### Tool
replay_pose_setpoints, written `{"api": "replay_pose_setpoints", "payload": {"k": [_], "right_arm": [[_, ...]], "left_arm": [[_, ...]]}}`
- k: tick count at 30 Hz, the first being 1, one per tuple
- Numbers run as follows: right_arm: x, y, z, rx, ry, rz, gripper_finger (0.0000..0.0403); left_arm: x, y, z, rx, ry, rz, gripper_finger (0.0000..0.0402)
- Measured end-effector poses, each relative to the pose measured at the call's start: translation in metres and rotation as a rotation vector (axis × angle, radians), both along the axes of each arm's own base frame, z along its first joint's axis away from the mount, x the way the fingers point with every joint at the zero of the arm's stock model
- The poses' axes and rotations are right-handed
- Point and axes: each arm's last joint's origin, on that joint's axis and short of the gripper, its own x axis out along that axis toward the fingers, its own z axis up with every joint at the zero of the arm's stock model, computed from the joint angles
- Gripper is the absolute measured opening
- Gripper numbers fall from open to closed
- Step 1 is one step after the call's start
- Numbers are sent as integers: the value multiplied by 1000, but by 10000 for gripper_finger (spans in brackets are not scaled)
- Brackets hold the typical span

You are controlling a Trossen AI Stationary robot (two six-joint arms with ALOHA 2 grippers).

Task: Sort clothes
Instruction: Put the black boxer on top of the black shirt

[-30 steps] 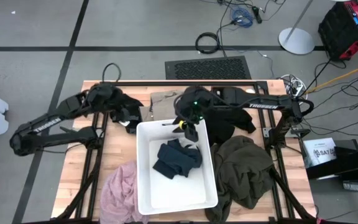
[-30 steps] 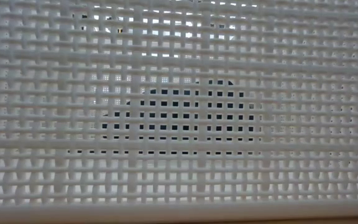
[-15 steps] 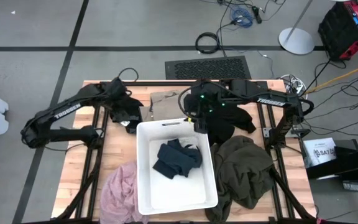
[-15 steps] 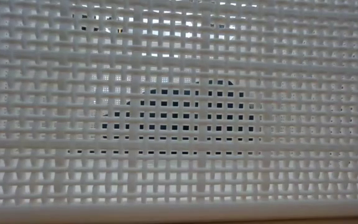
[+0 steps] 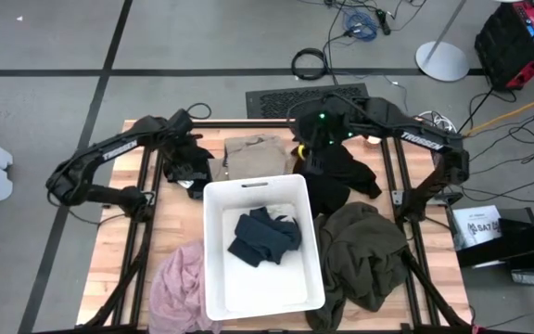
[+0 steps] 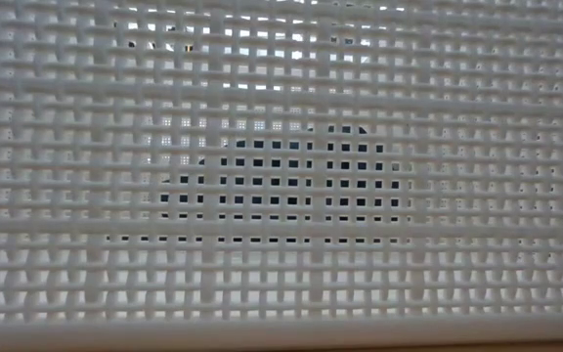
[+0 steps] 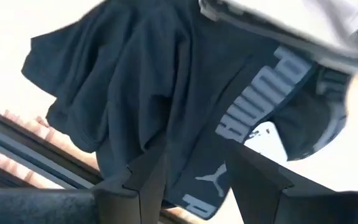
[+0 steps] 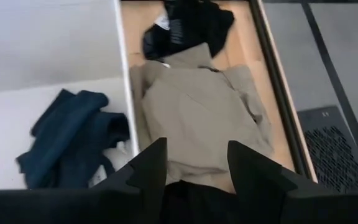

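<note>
Wooden tabletop (image 5: 137,243) on a black frame, grey floor all round, with a white bin (image 5: 217,278) in the middle of it. Only the navy garment (image 5: 263,237) lies in the bin, so by my judgement the sorting has barely begun – five pieces are still out on the table. The pink one (image 5: 176,288) is bunched against the bin's left wall at the near corner, the olive one (image 5: 364,252) sprawls along its right side, the tan one (image 5: 256,156) lies flat just behind the far wall, and a black garment (image 5: 189,165) sits at the far left.

Left gripper (image 7: 188,171) hovers right over that black piece, fingers parted with nothing between them. Right gripper (image 8: 194,165) hangs above the far edge of the bin, near the tan piece, fingers likewise apart and empty; dark cloth lies under that arm too.

Room to move is tight – the bin fills the centre, cloth crowds three of its sides, and the frame rails run along the table's edges. From table height the bin's lattice wall (image 6: 281,196) lets dark cloth show through
</note>
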Motion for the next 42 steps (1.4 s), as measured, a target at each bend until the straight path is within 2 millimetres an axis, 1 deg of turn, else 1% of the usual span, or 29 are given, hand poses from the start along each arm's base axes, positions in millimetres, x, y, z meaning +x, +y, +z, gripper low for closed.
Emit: {"api": "replay_pose_setpoints", "payload": {"k": [4, 9, 13, 17, 19, 20, 22, 25, 26, 29, 31, 34, 38, 42], "right_arm": [[-12, -10, -11, 10, -35, -60, 157], [-22, -14, -23, 9, -65, -90, 157], [-24, -15, -28, 11, -78, -101, 157], [-23, -16, -30, 12, -74, -101, 157], [-23, -16, -30, 11, -75, -100, 157], [-23, -15, -30, 11, -75, -100, 157], [-24, -15, -29, 11, -75, -100, 157], [-26, -14, -27, 9, -80, -99, 157], [-26, -14, -27, 8, -80, -98, 157], [-26, -14, -27, 3, -78, -93, 157], [-27, -14, -27, 2, -78, -93, 157], [-27, -16, -27, -10, -77, -88, 157], [-26, -22, -23, -38, -124, -92, 157], [-16, -27, -15, -76, -247, -79, 157]], "left_arm": [[5, 7, -12, -12, 49, -48, 171], [9, 12, -19, -37, 41, -77, 171], [12, 16, -26, -47, 60, -77, 171], [17, 19, -37, -81, 90, -62, 171], [21, 19, -44, -102, 108, -68, 163], [22, 19, -47, -112, 119, -75, 153], [25, 20, -52, -119, 143, -84, 118], [26, 20, -55, -106, 182, -90, 35], [26, 20, -54, -99, 188, -87, 19], [24, 18, -43, -62, 182, -83, 13], [23, 18, -29, -18, 151, -79, 9], [18, 12, -2, 54, 91, -72, 5], [9, 0, 42, 192, -68, -42, 5], [1, -13, 83, 285, -325, -7, 4]]}}
